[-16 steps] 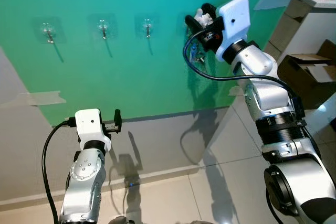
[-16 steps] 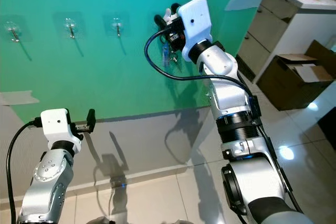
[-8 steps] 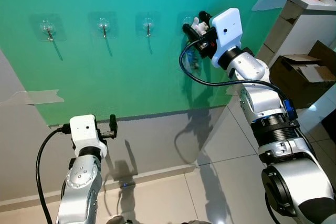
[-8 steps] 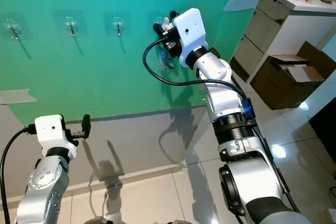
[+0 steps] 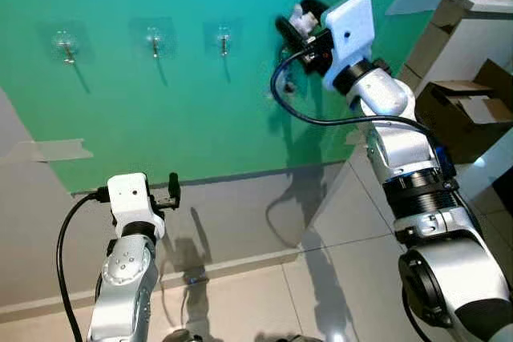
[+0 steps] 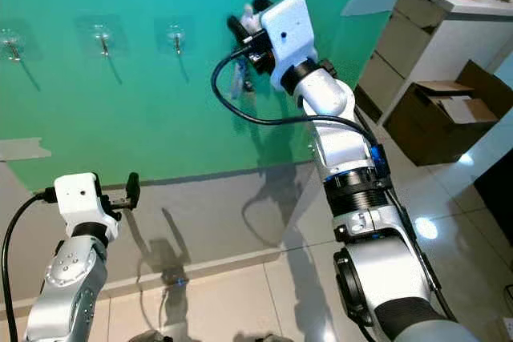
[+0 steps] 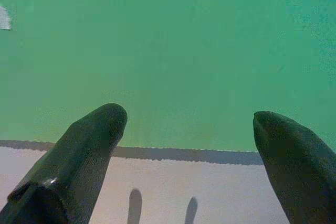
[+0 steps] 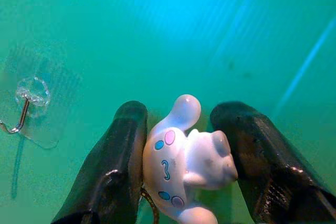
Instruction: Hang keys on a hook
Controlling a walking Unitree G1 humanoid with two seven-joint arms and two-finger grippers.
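Observation:
My right gripper [image 5: 295, 22] is raised against the green wall [image 5: 184, 110], shut on a white cartoon-figure key charm [image 8: 184, 166]. The keys [image 6: 238, 80] dangle below it, blurred. Three clear adhesive hooks [image 5: 223, 38] [image 5: 152, 39] [image 5: 64, 43] line the wall to the left of the gripper at about its height. In the right wrist view one hook [image 8: 23, 106] sits off to the side of the fingers [image 8: 118, 156]. My left gripper [image 5: 171, 190] hangs low before the wall's grey base, open and holding nothing; its fingers [image 7: 89, 145] stand wide apart.
An open cardboard box [image 5: 469, 110] lies on the tiled floor at the right, beside a white cabinet [image 5: 469, 26]. Strips of tape [image 5: 56, 150] hold the green sheet's edges. A black cable [image 5: 321, 118] loops under my right wrist.
My right gripper has risen a little along the wall with the charm, and the keys swing beneath it. The left arm stays low.

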